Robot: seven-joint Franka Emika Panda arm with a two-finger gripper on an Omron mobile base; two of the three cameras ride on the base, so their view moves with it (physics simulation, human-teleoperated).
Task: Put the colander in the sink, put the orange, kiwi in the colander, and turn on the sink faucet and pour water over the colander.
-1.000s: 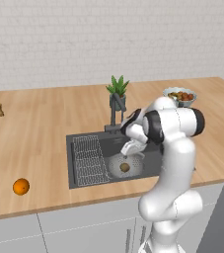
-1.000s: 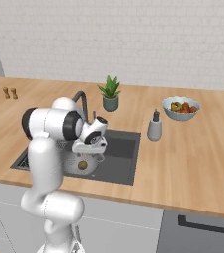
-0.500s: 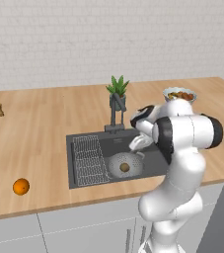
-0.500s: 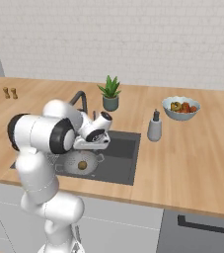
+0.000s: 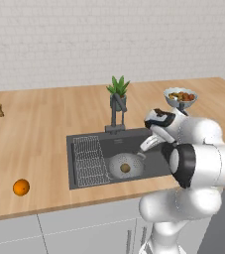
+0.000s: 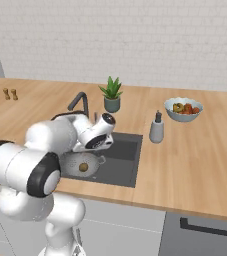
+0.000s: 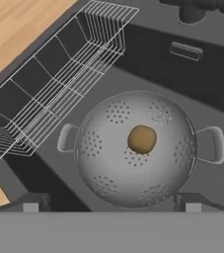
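Fingers [image 7: 108, 205] spread above colander [image 7: 135, 148] holding kiwi [image 7: 142, 139], wire rack [image 7: 54, 84] beside.

Arm folded tight over its own base; elbow link drawn back, forearm angled down and in; wrist bent, hand pitched downward; gripper [image 7: 111, 202] jaws spread wide, nothing between them; fingertips [image 7: 30, 202] sit at opposite sides of the hand view, level with each other; in the left base view the hand [image 5: 156, 130] sits in front of the upper arm, fingers aimed down-left; in the right base view the hand [image 6: 99, 136] shows past the shoulder link, tilted down; fingers touching nothing.
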